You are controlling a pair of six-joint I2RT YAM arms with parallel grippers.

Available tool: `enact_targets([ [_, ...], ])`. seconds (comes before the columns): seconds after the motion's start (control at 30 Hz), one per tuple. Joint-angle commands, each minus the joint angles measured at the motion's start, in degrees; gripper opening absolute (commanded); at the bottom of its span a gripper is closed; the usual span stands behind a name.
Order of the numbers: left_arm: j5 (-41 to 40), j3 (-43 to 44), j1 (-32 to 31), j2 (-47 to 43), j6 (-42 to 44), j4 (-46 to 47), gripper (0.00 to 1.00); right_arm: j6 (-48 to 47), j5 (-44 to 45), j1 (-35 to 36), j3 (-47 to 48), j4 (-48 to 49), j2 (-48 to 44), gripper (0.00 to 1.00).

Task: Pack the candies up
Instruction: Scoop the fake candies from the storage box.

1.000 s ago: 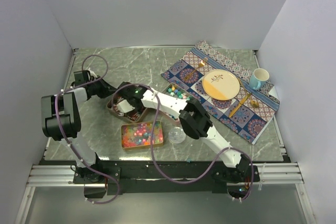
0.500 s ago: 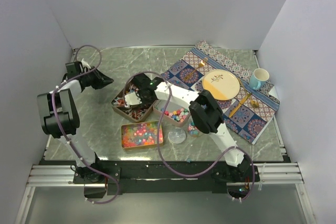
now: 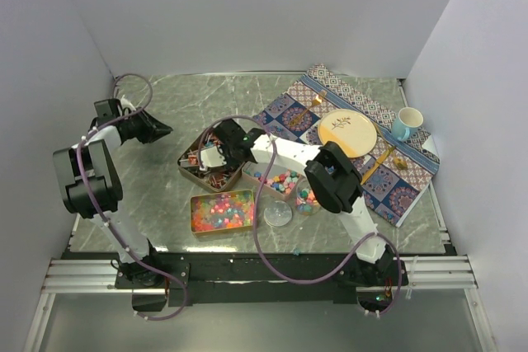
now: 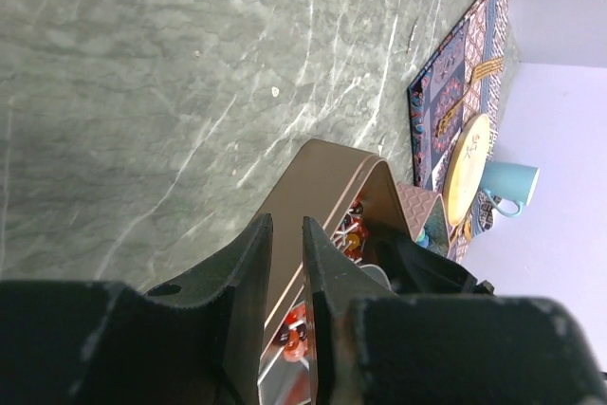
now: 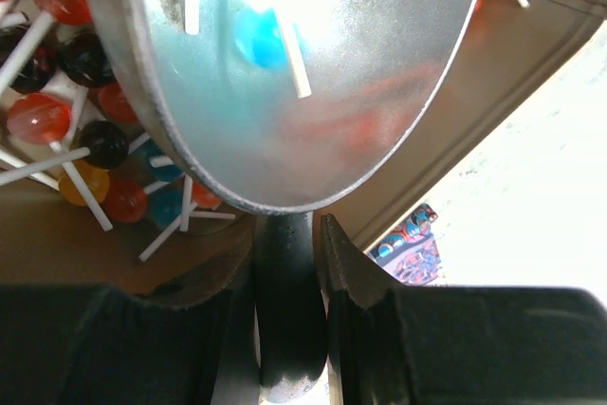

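Observation:
Wrapped stick candies (image 5: 57,130) lie in a copper tin (image 3: 194,175), also seen in the left wrist view as the stick candies (image 4: 353,234) in the tin (image 4: 322,177). My right gripper (image 3: 216,154) hangs over this tin, shut (image 5: 287,234) on the black handle (image 5: 289,320) of a shiny metal spoon (image 5: 285,64), whose bowl hovers above the sweets. My left gripper (image 3: 155,131) sits to the left of the tin, apart from it, its jaws (image 4: 287,220) slightly open with nothing between them. Pastel candies (image 3: 279,180) fill a second tin, and tiny beads (image 3: 221,210) fill a third.
A clear round lid (image 3: 278,215) and a jar (image 3: 307,199) stand near the front. A patterned cloth (image 3: 396,195) at the right carries a yellow plate (image 3: 347,133), gold cutlery (image 3: 373,167) and a blue mug (image 3: 406,124). White walls enclose the table.
My left gripper has pulled back to the left, away from the stick-candy tin, and its jaws have parted a little. The right gripper with the spoon has shifted slightly right over that tin.

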Motion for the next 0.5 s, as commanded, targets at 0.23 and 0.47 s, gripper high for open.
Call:
enact_targets([
  [0.23, 2.43, 2.58, 1.38, 0.41, 1.57, -1.00, 0.26, -9.17, 12.61, 2.56, -14.95, 18.84, -11.00, 0.00],
  [0.47, 2.87, 2.93, 1.64, -0.55, 0.16, 0.23, 0.27, -4.44, 14.99, 2.91, -10.14, 16.66, -11.27, 0.00],
])
